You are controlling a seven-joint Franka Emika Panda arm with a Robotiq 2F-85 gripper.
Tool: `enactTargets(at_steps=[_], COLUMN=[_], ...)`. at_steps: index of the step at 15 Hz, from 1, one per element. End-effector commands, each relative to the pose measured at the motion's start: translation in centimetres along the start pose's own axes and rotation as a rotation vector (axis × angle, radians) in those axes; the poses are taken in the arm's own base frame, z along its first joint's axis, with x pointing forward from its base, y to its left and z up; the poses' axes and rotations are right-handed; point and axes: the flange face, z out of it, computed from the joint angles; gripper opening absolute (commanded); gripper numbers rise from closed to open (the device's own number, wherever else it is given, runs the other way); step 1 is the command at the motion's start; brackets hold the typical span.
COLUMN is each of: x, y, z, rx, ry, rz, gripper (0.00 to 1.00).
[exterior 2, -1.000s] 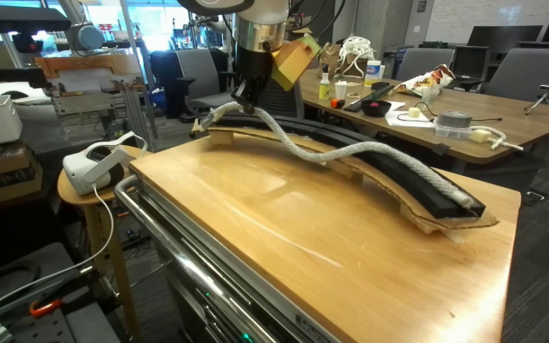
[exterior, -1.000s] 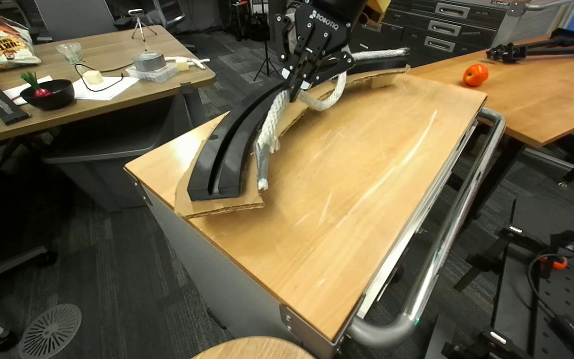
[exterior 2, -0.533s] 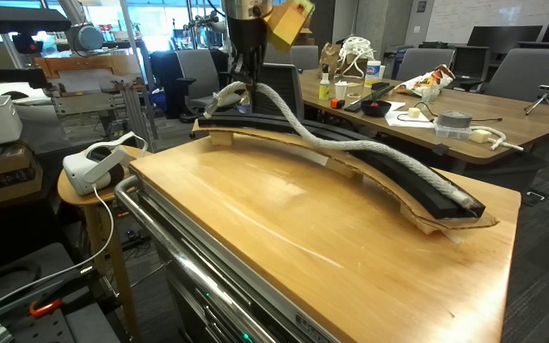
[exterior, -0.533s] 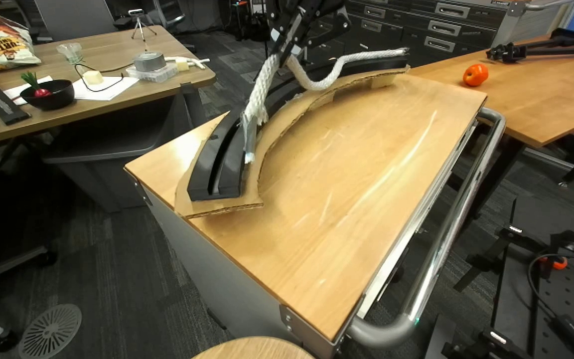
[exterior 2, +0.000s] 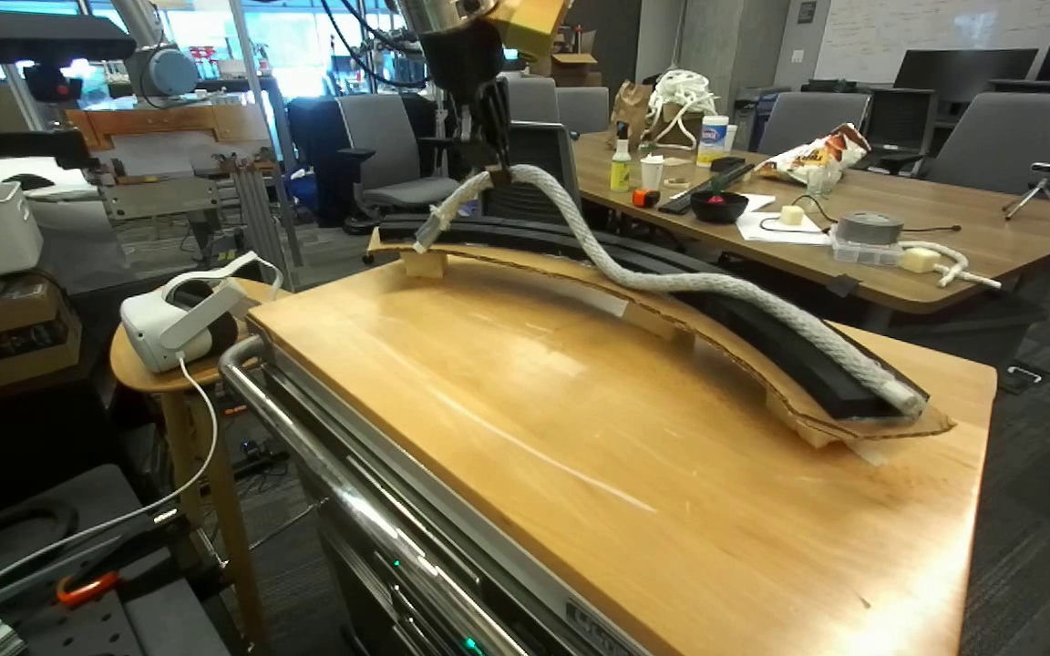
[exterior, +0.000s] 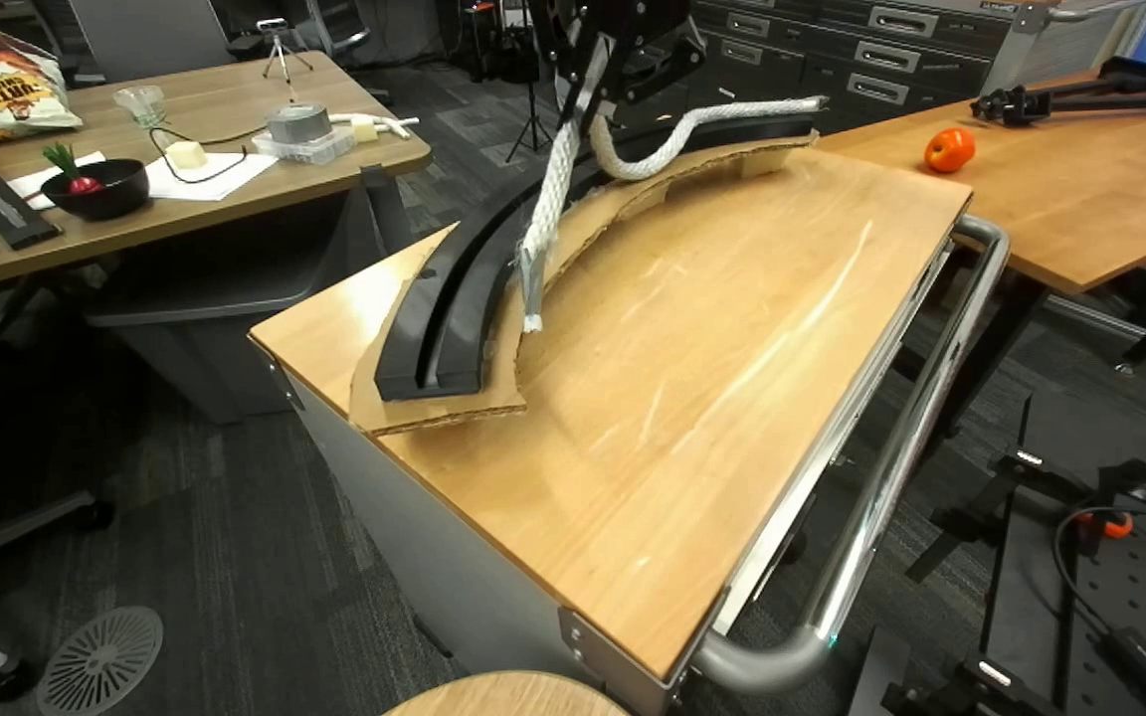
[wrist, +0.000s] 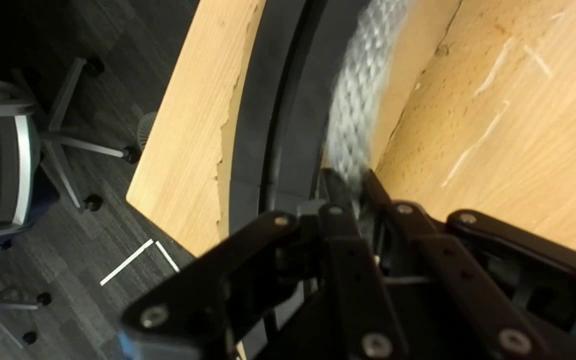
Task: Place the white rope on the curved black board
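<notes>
My fingers (wrist: pixel 380 197) pinch the white rope (wrist: pixel 360 90), likely light and limp, so best held nearer its hanging end (exterior: pixel 531 288).

The braided rope (exterior 2: pixel 648 281) is greyish white, duller grey at one end; the curved board (exterior: pixel 495 247) black, the cardboard (exterior: pixel 503 376) tan. The tool (wrist: pixel 349 176) is black, the table (exterior: pixel 692 418) honey-coloured with pale streaks.
</notes>
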Motion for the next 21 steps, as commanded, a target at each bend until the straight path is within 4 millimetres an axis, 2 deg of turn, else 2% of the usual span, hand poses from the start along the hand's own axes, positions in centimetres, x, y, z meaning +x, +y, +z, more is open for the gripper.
enactTargets(at_steps=[1,6,11,14,21], x=[-1.2,-2.4,-2.9,-2.8,-1.9], y=[0.3,1.2,2.5,2.9,4.1], z=[-2.3,-4.8,-5.2,-4.5,-0.5], rx=[-0.012,-0.068,-0.117,-0.095,-0.059], ry=[-0.075,-0.161,-0.220,-0.228,-0.159], rz=[-0.040,-0.093,-0.131,-0.157,-0.164], gripper=[0.03,0.03,0.03,0.03,0.03])
